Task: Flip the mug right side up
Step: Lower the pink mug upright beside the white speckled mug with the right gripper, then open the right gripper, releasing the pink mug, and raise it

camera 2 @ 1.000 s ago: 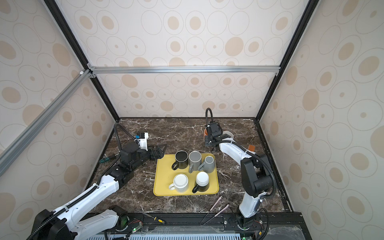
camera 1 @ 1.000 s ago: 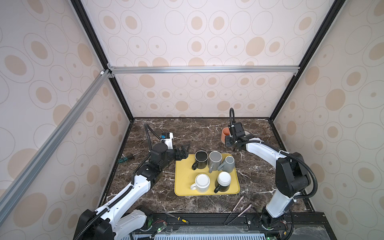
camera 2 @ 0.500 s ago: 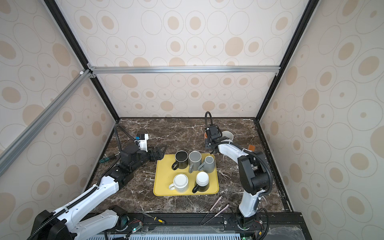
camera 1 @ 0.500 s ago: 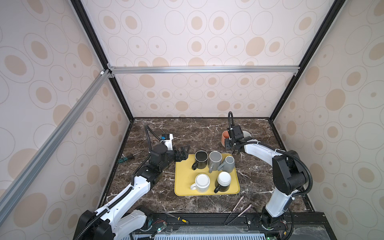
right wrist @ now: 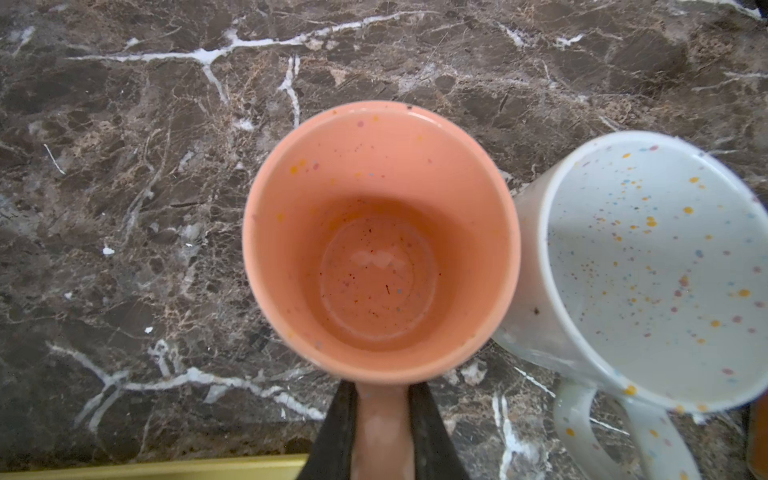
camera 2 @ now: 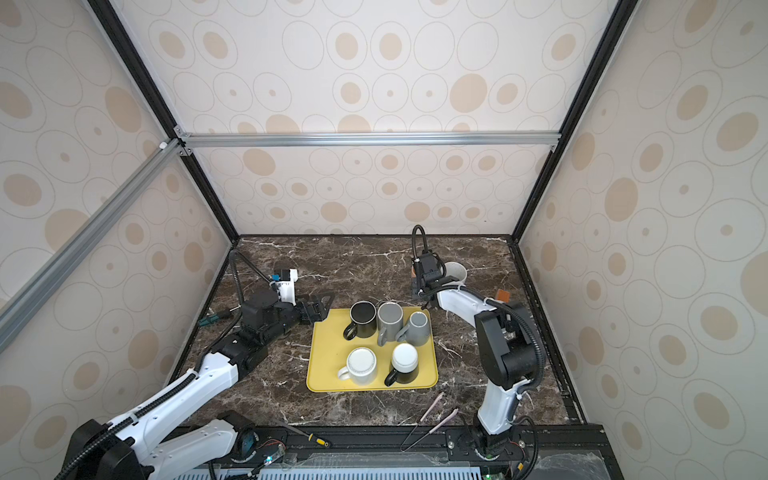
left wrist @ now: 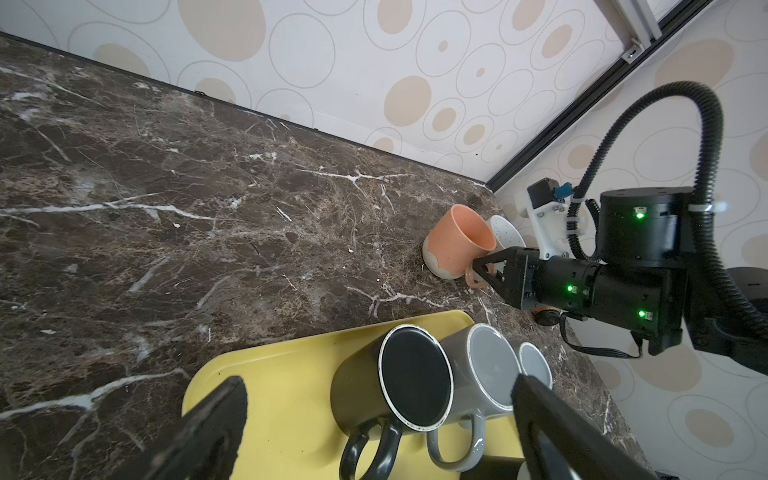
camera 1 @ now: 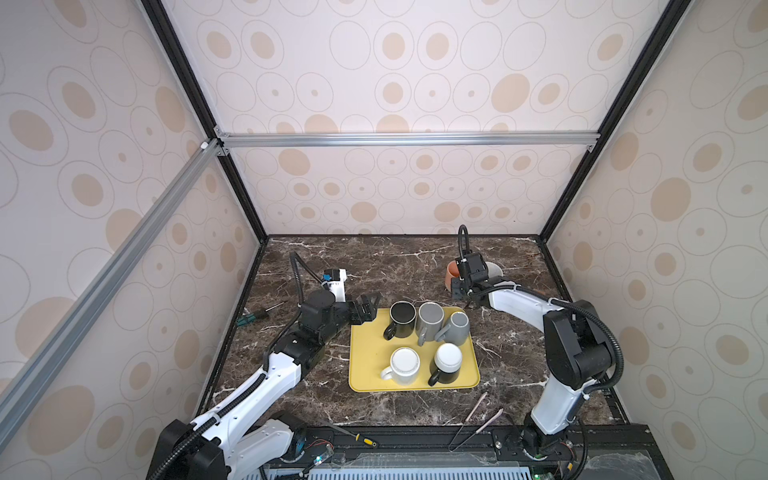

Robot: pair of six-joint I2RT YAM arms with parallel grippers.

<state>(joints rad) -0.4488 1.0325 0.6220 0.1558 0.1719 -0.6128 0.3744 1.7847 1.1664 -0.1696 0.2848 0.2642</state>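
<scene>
My right gripper (right wrist: 382, 419) is closed narrow on the handle of the peach speckled ceramic mug (right wrist: 376, 253), which lies directly ahead at the far right of the dark marble surface (right wrist: 124, 166), mouth up, axis slightly tilted, well apart from my wide-open left gripper (left wrist: 376, 395).

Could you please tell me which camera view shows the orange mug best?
The right wrist view: it looks straight into the open mouth of the orange mug, whose handle the right hand grips. The left wrist view shows its side; both top views show only a sliver behind the right arm.
</scene>
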